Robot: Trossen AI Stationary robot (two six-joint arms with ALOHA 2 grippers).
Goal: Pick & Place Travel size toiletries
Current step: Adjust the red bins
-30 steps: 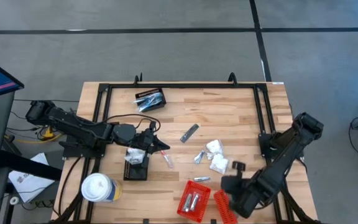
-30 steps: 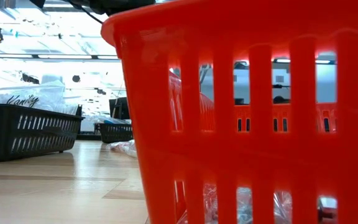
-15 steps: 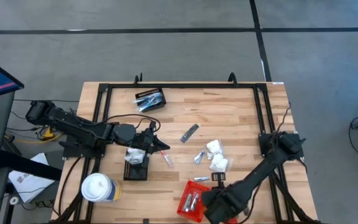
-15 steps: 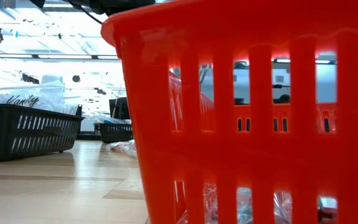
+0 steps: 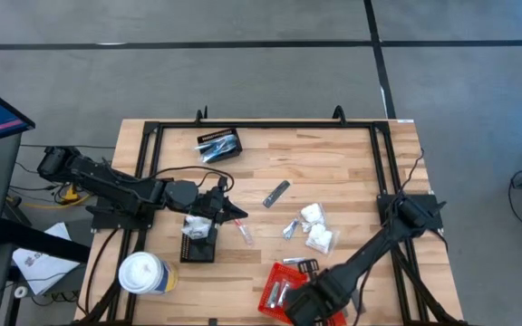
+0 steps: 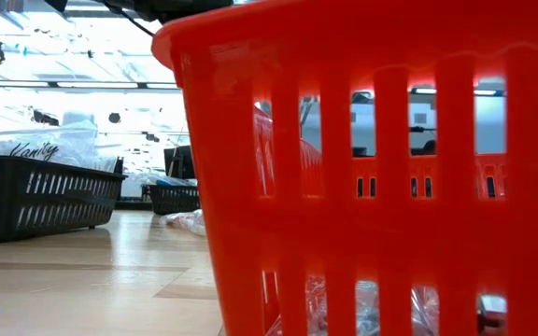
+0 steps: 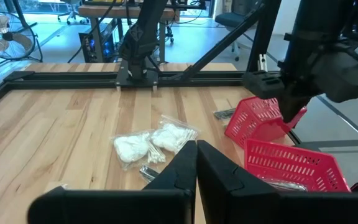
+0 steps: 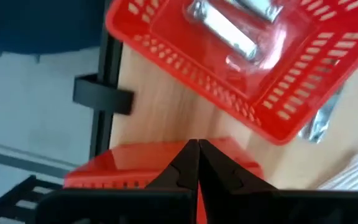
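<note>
Right gripper [image 8: 194, 163] pressed together, empty, low over a second red basket [image 8: 160, 158] at the table's near edge. Left gripper [image 7: 196, 163] likewise closed, empty, beside a black basket [image 5: 198, 243]. Between them, loose on the wood: white packets [image 5: 315, 226], a silvery sachet [image 5: 276, 193], a pinkish tube [image 5: 243, 233]. Silvery tubes [image 8: 225, 25] inside the red basket [image 5: 277, 292]; more toiletries in a far black basket [image 5: 217, 144]. White lidded cup [image 5: 142, 273] at the near left.

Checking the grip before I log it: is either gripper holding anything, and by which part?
The right gripper is shut on nothing, above the tilted red basket. The left gripper is shut on nothing.
</note>
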